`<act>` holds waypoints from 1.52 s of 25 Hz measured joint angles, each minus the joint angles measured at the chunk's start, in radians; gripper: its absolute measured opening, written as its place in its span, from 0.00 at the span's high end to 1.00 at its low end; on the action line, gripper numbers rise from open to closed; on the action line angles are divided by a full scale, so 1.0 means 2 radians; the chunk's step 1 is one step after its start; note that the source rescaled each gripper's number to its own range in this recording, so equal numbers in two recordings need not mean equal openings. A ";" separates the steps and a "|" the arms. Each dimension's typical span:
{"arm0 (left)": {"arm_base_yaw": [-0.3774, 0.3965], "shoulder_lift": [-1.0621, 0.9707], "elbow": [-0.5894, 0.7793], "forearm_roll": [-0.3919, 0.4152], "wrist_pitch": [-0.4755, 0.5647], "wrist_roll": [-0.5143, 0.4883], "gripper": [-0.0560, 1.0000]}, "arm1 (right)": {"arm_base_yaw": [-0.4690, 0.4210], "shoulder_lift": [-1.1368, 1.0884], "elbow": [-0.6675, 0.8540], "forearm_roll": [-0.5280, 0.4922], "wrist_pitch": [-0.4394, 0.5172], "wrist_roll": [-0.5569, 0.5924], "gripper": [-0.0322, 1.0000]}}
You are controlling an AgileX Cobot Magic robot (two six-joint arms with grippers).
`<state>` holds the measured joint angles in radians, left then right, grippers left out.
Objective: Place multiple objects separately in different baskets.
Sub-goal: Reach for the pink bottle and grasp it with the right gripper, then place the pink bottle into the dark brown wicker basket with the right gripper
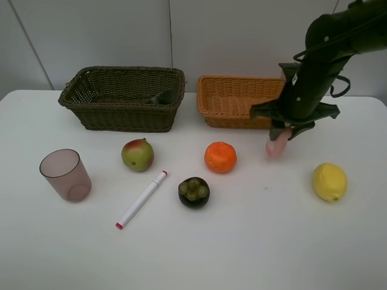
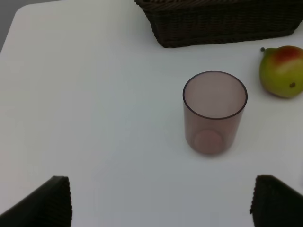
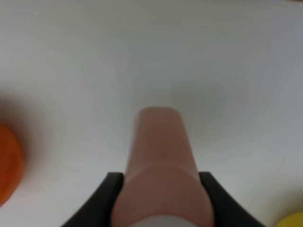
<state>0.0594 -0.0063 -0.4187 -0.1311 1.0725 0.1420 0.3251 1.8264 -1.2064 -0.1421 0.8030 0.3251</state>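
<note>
right gripper [image 1: 284, 130]: jaws clamped on the pink bottle [image 1: 277, 147], held just right of the orange [image 1: 220, 157]. left gripper [image 2: 161, 198]: jaws wide apart, holding nothing, far left of the orange, near the mauve cup [image 1: 65, 175]. behind the orange, the orange-tan basket [image 1: 224, 112]. behind-left, the dark olive basket [image 1: 121, 115] with the dark green bottle [image 1: 162, 96] inside. left of the orange, the mango [image 1: 137, 154]. front-left, the dark round fruit [image 1: 193, 192], then the white marker [image 1: 141, 199]. far right, the lemon [image 1: 329, 182]. any print on the marker is too small to read.
</note>
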 joint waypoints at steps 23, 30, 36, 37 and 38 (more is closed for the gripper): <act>0.000 0.000 0.000 0.000 0.000 0.000 0.00 | 0.103 0.032 -0.231 0.089 -0.007 -0.090 0.97; 0.000 0.000 0.000 0.000 0.000 0.000 0.00 | 0.151 0.112 -0.325 0.089 -0.031 -0.090 0.97; 0.000 0.000 0.000 0.000 0.000 0.000 0.00 | 0.175 0.175 -0.388 0.091 -0.054 -0.090 0.97; 0.000 0.000 0.000 0.000 0.000 0.000 0.00 | 0.179 0.183 -0.396 0.091 -0.059 -0.090 0.97; 0.000 0.000 0.000 0.000 0.000 0.000 0.00 | 0.180 0.191 -0.402 0.091 -0.067 -0.090 0.97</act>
<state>0.0594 -0.0063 -0.4187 -0.1311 1.0725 0.1420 0.6853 2.2080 -2.0096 0.0406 0.6687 0.1449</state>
